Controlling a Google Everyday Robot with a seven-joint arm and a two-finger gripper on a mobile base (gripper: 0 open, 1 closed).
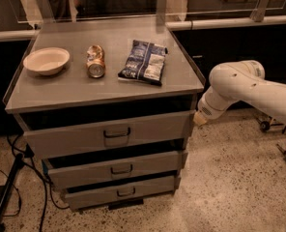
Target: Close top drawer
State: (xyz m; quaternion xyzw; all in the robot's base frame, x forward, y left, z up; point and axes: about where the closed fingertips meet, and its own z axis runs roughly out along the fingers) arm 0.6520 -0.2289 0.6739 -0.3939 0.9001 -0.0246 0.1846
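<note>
We see the tool (199, 118) as a small tan tip at the end of the white arm (239, 88), which reaches in from the right. It sits right at the right end of the top drawer's front panel and seems to touch it or come just short. We cannot tell what state the tool is in from here.

The top drawer (75, 139) is the widest of the three grey fronts. It stands out a little from the cabinet body, with a dark gap above its front edge. Its dark loop handle (117, 133) is at the centre of the panel, well to the left of the tool.

Below it, the middle drawer (148, 163) and the bottom drawer (148, 186) also stand slightly out, each set further back than the one above.

On the counter (75, 88) above, a pale bowl (46, 60) stands at the left. A crushed can (95, 62) lies just beside it, and a dark blue snack bag (144, 62) lies flat toward the right. The bag carries print, but we cannot read it, nor anything on the can.

To the right of the cabinet, the speckled floor (230, 178) lies open beneath the arm. A caster (264, 125) shows behind the arm at the far right, and dark cables (17, 170) trail at the cabinet's lower left.
</note>
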